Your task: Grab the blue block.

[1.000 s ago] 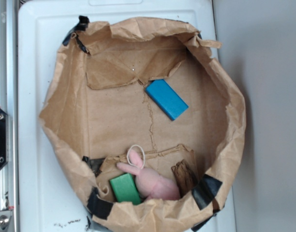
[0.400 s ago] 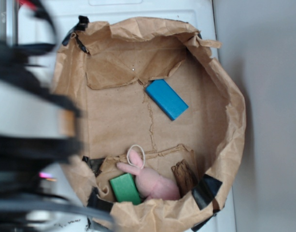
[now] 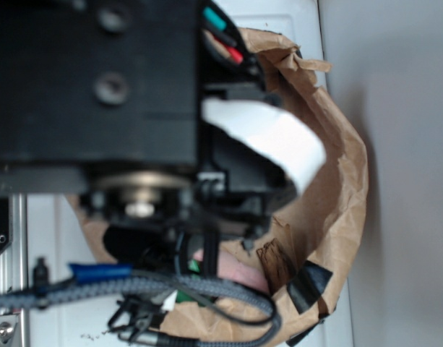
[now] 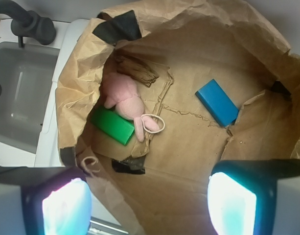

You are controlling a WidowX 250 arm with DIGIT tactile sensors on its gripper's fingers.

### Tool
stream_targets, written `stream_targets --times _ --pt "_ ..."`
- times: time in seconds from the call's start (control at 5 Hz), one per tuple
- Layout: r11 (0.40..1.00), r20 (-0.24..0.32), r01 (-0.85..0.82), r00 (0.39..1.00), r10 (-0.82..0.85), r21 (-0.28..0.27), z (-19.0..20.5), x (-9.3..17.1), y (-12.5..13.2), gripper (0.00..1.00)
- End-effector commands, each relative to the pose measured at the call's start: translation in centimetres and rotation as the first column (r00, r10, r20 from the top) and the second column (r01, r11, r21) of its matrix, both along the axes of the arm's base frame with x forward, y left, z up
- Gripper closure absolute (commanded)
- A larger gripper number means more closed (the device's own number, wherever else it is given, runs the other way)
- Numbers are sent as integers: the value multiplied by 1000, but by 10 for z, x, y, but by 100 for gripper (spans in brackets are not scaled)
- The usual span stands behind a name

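Sink basin [image 4: 20,95] sits at far left of the wrist view, dark faucet [image 4: 30,24] at its top corner, white worktop [image 4: 61,63] strip between it and the paper bag [image 4: 76,83]. Bag is brown, crumpled, rolled open at the rim, patched with black tape [image 4: 118,27].

Landmark: pink plush rabbit [image 4: 123,98], lying on the bag floor against the bag's left wall.
- green block [image 4: 112,126]: touching the rabbit, just below it.
- dark brown crumpled scrap [image 4: 137,71]: just above and right of the rabbit.
- blue block [image 4: 217,103]: well to the right of the rabbit, flat on the bag floor, lying diagonally, nothing touching it.

Gripper [image 4: 150,200]: fingers [image 4: 231,203] enter from the bottom edge, wide apart, nothing between them. Left one sits below the rabbit over the bag rim, right one below the blue block, clear gap to the block. Both out of focus and glowing pale.

Exterior view: black arm [image 3: 98,79] blocks most of the bag; blue block hidden there. Visible past it: bag's right wall, a bit of pink and green low down, grey braided cable [image 3: 134,289] along the bottom.
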State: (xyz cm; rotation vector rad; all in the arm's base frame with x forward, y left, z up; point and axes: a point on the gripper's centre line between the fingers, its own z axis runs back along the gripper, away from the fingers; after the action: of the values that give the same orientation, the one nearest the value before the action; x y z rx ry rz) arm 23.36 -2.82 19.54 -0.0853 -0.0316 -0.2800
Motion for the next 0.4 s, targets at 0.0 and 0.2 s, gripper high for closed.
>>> stream_targets --times 0.0,0.2 --pt "1000 51 -16 999 16 -3 13 3 -1 0" --pt "998 67 55 996 -55 4 -20 24 7 0"
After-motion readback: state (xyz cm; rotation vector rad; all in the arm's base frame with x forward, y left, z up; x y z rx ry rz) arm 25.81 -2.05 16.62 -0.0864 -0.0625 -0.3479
